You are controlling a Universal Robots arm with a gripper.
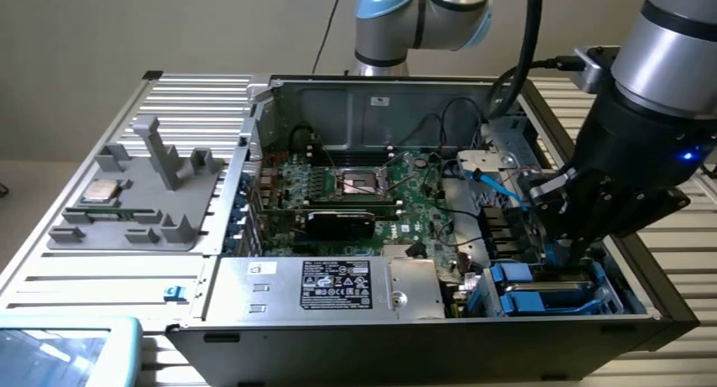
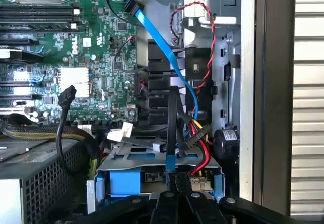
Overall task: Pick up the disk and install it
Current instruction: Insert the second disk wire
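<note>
on the exterior view's left, a grey plastic fixture tray [image 1: 140, 211] rests on the slatted tabletop [image 1: 67, 269], with a small square silver chip [image 1: 102, 190] lying on it. just right of it stands the open computer case [image 1: 370, 337], showing a green motherboard [image 1: 370, 185] and, nearer the front, a grey power supply box [image 1: 325, 286] with a black-and-white sticker. further right, the gripper [image 1: 566, 248] reaches down into the case, its fingers [image 2: 169, 203] closed together and empty. directly below them, the disk [image 1: 536, 293] with its blue rails sits in the drive bay at the case's front right corner, cables plugged in.
</note>
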